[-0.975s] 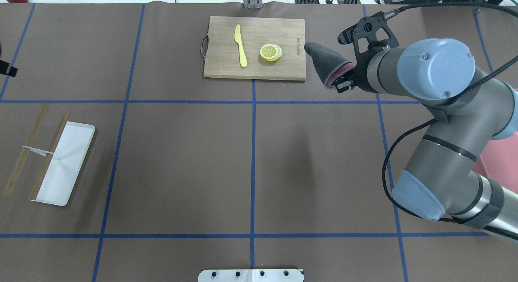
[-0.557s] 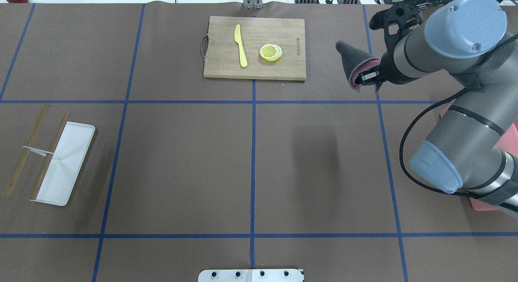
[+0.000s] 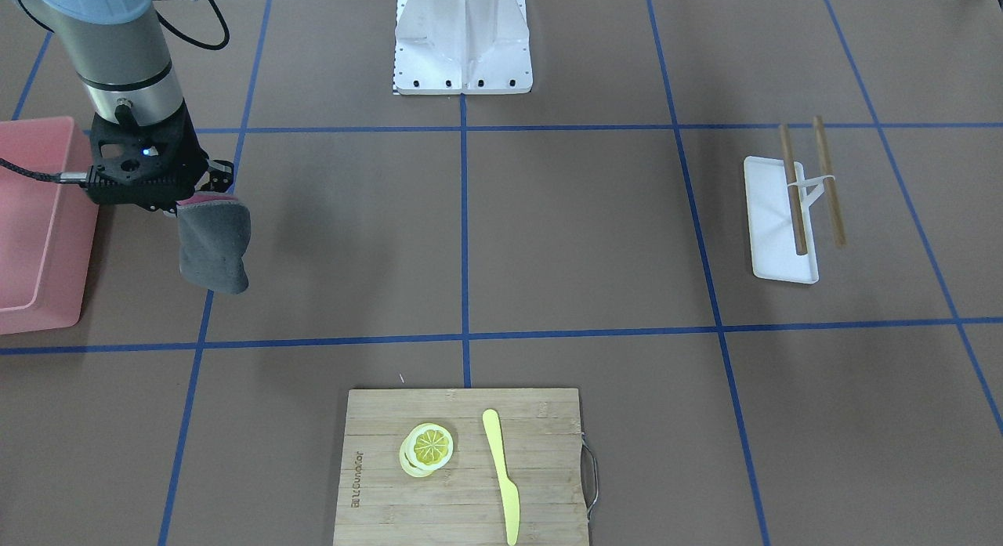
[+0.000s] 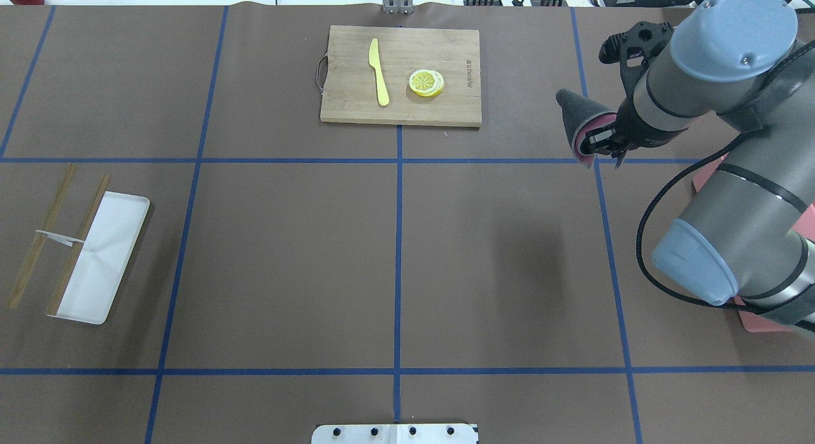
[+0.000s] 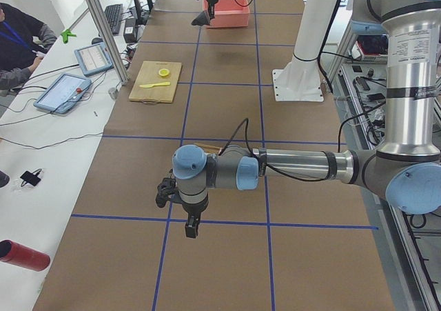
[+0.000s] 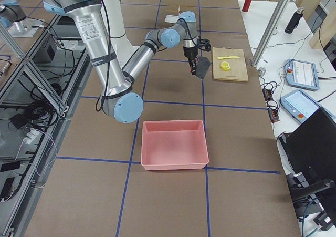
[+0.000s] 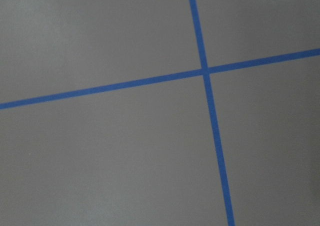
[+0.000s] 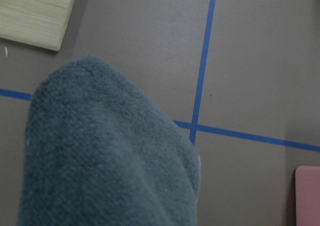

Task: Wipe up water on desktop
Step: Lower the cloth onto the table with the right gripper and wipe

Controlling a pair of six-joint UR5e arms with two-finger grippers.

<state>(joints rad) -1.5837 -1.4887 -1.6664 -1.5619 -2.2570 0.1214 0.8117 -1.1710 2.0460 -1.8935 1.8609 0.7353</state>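
My right claw [image 4: 597, 141] gripped a fuzzy grey cloth [image 3: 213, 252] backed in pink, over a matt brown surface [image 4: 286, 259] with a grained wooden board [image 3: 541, 436] and smooth pink bin [image 6: 173, 142].

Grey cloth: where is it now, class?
In the overhead view the grey cloth hangs upper right from the right gripper, between the cutting board and the pink bin.

1. The right claw [image 6: 193, 62] points down over the bench [image 6: 168, 205], with a dark cloth [image 6: 202, 68] hanging from it.
2. Just beyond, a board [image 6: 236, 73] carries a lemon [image 6: 226, 65] and a knife [image 6: 229, 57].
3. A pink bin [image 6: 174, 145] sits nearer the camera, well apart.
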